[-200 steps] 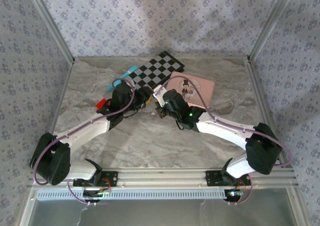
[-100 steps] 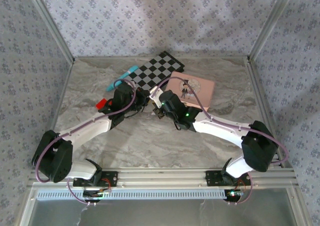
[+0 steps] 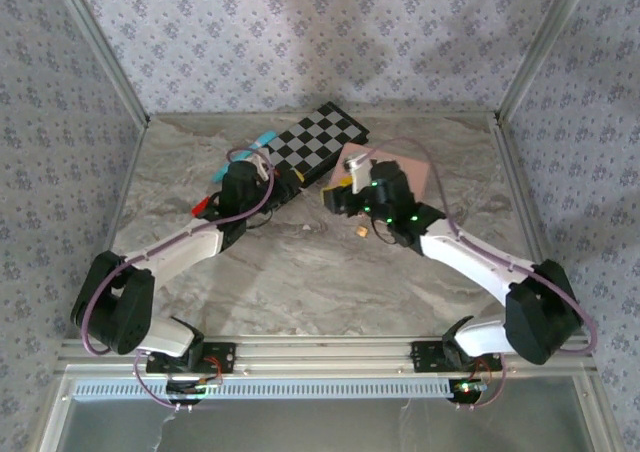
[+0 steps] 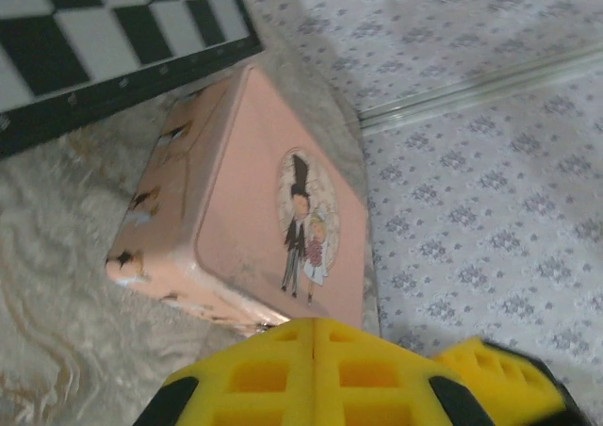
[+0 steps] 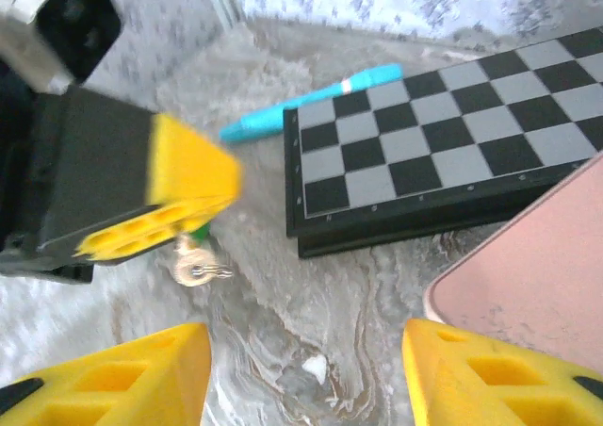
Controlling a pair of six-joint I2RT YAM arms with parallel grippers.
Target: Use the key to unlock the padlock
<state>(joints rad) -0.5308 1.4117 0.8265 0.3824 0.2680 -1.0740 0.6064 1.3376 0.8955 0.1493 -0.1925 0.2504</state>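
Note:
A tiny brass padlock (image 3: 358, 231) lies loose on the marble table (image 3: 300, 272), just in front of my right gripper (image 3: 338, 197). That gripper stands open with nothing between its yellow fingers (image 5: 306, 341). My left gripper (image 3: 290, 184) is shut, its yellow pads pressed together (image 4: 314, 324). In the right wrist view its fingers (image 5: 184, 195) pinch a green-tipped piece, and the key (image 5: 195, 270), a small ring with a silver blade, dangles below them above the table.
A pink picture tin (image 3: 395, 172) lies right of both grippers, beside the right one. A black-and-white chessboard (image 3: 320, 140) sits behind them, with a blue pen (image 3: 262, 142) at its left. A red object (image 3: 203, 208) lies by the left arm.
My right gripper has opened and drawn back to the right toward the tin, leaving the padlock on the table. My left gripper closed and shifted slightly toward the chessboard.

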